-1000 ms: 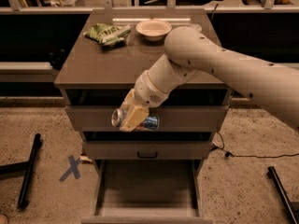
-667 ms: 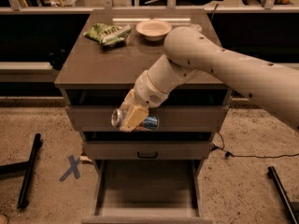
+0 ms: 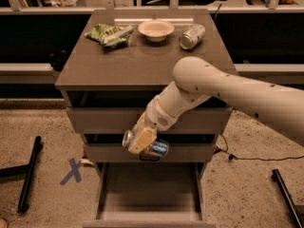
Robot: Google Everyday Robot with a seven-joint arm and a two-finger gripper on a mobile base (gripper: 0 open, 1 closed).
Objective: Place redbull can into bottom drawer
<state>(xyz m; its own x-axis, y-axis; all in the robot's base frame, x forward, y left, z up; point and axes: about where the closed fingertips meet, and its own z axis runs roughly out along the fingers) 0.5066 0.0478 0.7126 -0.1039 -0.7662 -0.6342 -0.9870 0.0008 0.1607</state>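
Observation:
My gripper [image 3: 142,141] hangs in front of the cabinet's middle drawer, above the open bottom drawer [image 3: 151,194]. It is shut on the redbull can [image 3: 156,148], a slim blue and silver can held on its side, with one silver end showing to the left of the finger and the blue part to the right. The bottom drawer is pulled out toward me and its flat grey floor shows, with nothing in it. The can is a little above the drawer's back part.
On the cabinet top [image 3: 142,61] lie a green snack bag [image 3: 108,33], a pale bowl [image 3: 156,29] and a wider silver can [image 3: 192,36] on its side. A blue X mark [image 3: 72,171] is on the floor at left, beside a black bar [image 3: 29,179]. A cable [image 3: 251,158] runs at right.
My arm has lowered and the gripper with the can has dropped from the top drawer's level to the middle drawer's front. The silver can on top is now uncovered.

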